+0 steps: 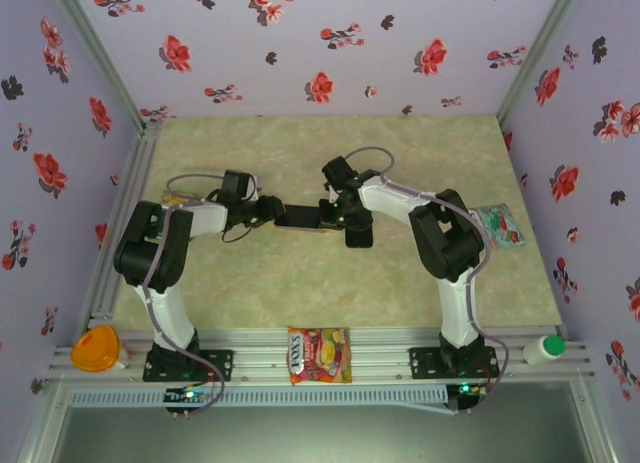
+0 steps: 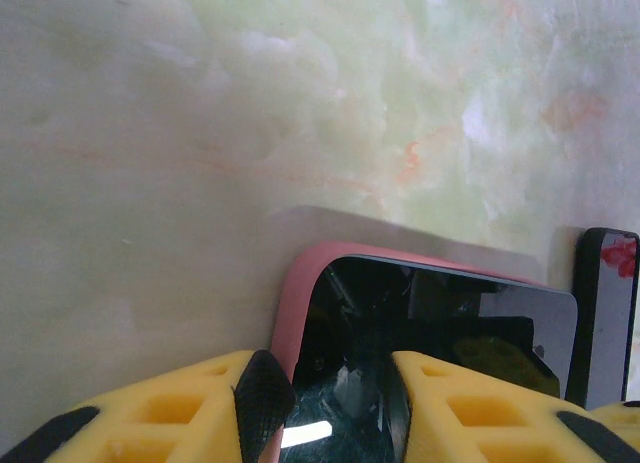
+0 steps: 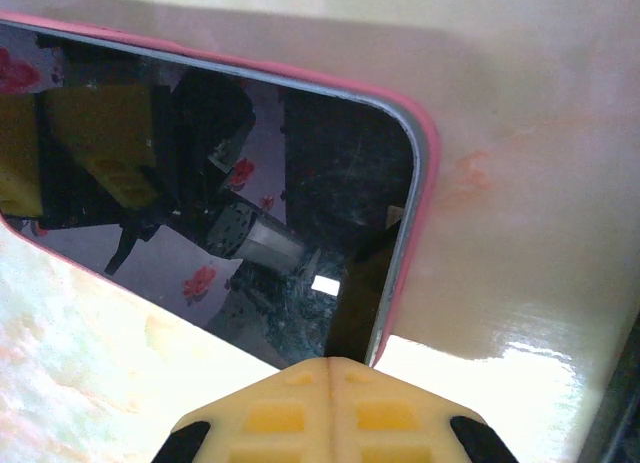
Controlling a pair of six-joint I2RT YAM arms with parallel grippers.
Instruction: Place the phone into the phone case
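The left fingers (image 2: 190, 413) straddle the near end of the soft pink phone case (image 2: 297, 298), flat on the bench (image 2: 200, 133), while the right fingers (image 3: 290, 413), pressed together, sit just behind a corner of the phone (image 3: 250, 183), which is rigid, slick, breakable glass, probably safest gripped across its rimmed edges.

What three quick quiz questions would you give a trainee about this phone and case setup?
1. True or false: the right end effector is spread wide open.
2. Multiple choice: what colour is the phone case? A blue, B pink, C green.
3. Short answer: what lies at the near edge of the table, midway between the two arms?

Key: 1 false, its fingers are shut together. 2 B. 3 a colourful snack packet.
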